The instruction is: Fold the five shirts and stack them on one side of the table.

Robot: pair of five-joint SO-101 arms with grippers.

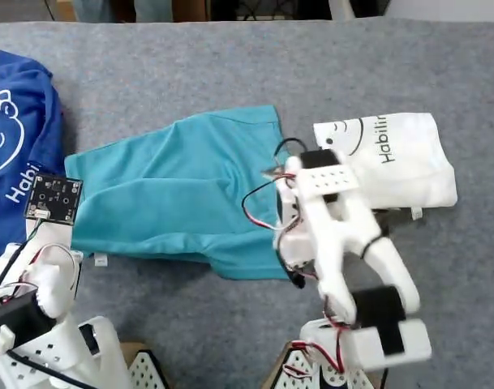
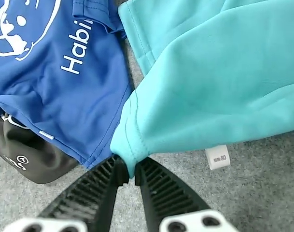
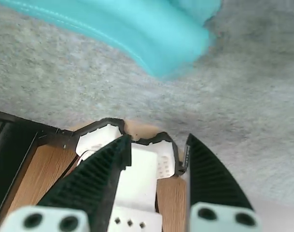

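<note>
4 shirts (image 1: pixel 182 186) approx: teal (image 2: pixel 224 72), blue (image 1: pixel 19 130), white (image 1: pixel 401 162), dark grey-brown

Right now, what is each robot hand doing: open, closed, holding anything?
Left hand: closed on a corner of the teal shirt.
Right hand: open, holding nothing.

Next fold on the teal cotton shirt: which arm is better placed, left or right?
Left. The left hand is shut on a hem corner of the teal cotton shirt, so it could likely pull it over. The right hand is open and holds nothing, with the shirt's edge beyond its fingertips.
</note>
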